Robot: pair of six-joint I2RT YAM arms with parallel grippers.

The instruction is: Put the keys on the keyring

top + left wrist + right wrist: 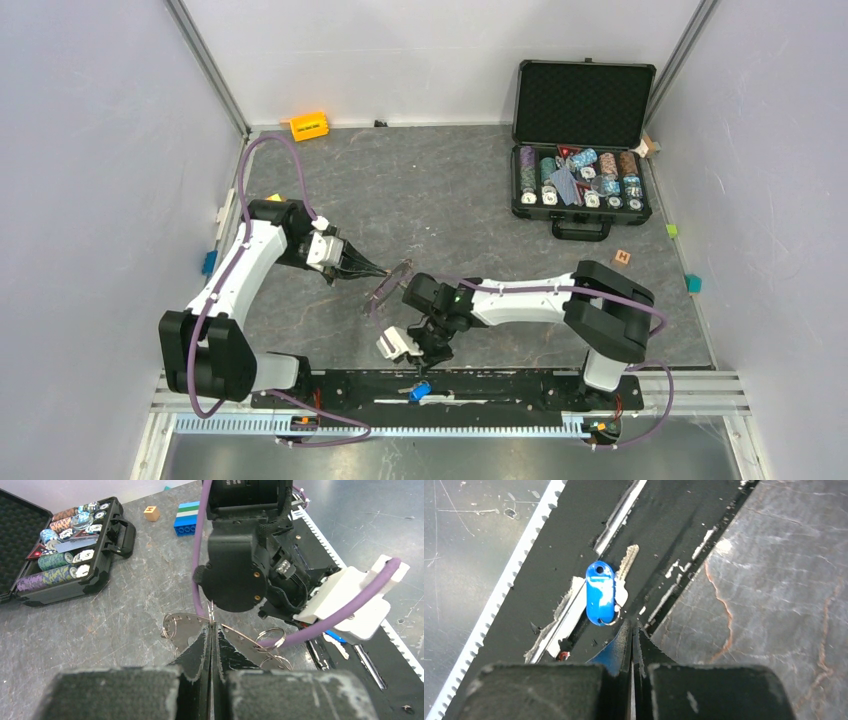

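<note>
1. The keyring (187, 625) is a thin, flat metal ring, stiff and light. It is held off the table near the middle, edge-on between the closed fingers of the left gripper (211, 630), which pinches its rim. Smooth metal in flat pads can likely swivel, so a pinch across the flat of the rim, as here, looks right.
2. The blue key (600, 597) lies flat on the black base rail (664, 525) at the near edge, between the two arm bases. Its plastic tag lies beside the short silver key, joined to it by a little loop at the end near the right gripper (631, 630). It is tiny, light and rigid, and probably skids if nudged. The thicker plastic tag is the best place to take hold, which leaves the hole end free.
3. The right gripper's fingers are pressed together, tips right at the tag's near end. Whether they have caught the little loop there, I cannot tell.
4. Small split rings (270, 637) hang beside the keyring; they are springy wire and fiddly.
5. The green-headed key shows in no view.
</note>
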